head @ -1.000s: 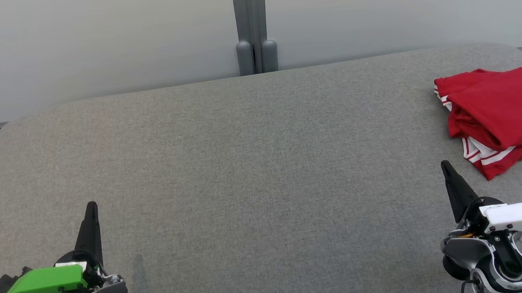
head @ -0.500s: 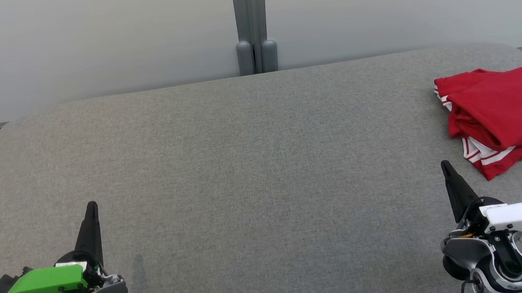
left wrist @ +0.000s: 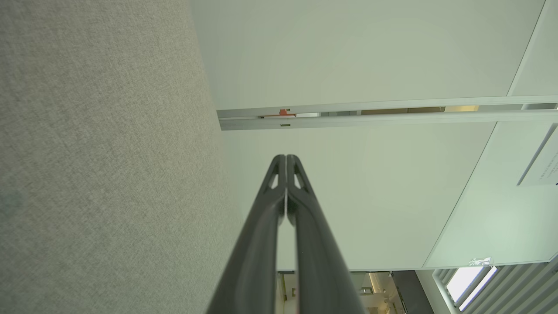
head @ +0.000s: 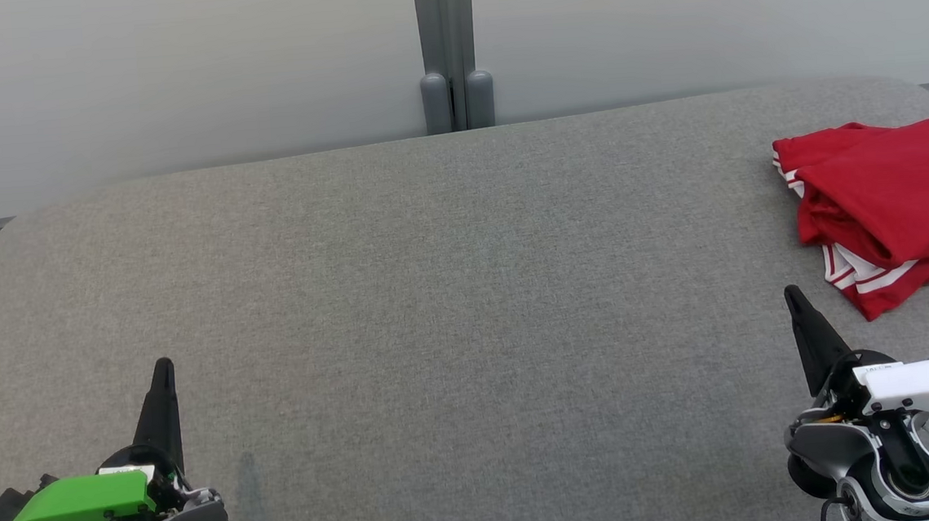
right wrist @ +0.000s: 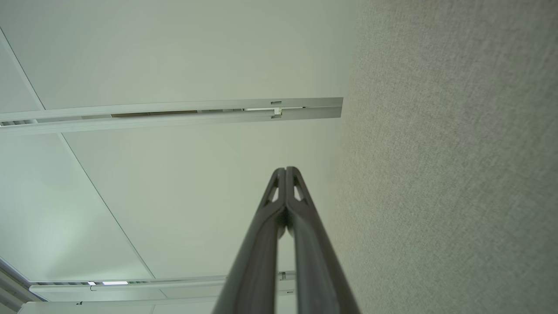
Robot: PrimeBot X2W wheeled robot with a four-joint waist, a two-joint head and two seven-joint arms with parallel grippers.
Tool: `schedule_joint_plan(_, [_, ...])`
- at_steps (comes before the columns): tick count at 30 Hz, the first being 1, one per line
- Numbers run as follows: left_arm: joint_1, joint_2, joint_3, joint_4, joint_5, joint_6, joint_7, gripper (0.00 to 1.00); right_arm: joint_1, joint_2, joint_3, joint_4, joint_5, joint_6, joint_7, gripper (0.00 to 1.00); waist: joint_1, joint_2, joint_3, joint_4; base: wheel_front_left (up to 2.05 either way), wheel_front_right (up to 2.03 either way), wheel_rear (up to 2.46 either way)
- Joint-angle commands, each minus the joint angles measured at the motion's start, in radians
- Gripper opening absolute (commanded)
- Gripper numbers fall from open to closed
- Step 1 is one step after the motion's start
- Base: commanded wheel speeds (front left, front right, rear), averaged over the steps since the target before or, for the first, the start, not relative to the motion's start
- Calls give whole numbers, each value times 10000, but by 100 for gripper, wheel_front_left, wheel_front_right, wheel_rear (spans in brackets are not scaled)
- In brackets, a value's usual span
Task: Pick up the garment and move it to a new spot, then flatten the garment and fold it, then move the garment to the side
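Red garment (head: pixel 893 198) lies bunched at the bench's (head: pixel 434 295) right edge, toward the far corner. The right end effector (head: pixel 796 301), clenched and empty, is the nearer, with the garment ahead-right. The left end effector (head: pixel 163 371), also clenched, sits well apart.

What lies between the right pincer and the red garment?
Nothing: the head view shows a bare strip of grey padded surface between the right pincer and the red garment.

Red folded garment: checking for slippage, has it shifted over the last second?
No. The red folded garment lies where it did, equally far from the grey wall post.
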Motion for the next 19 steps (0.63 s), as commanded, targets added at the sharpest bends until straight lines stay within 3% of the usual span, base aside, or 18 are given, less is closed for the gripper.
schedule_joint_plan(1, [-144,-5,40,18,4,-59,60,0,-111,-17,-22,21,-9,7,13,0,0,-1,0,0,0,0,0])
schedule_joint_plan(19, [-146,-15,59,18,25,-58,50,0,-113,-4,-41,23,-28,7,32,0,0,-1,0,0,0,0,0])
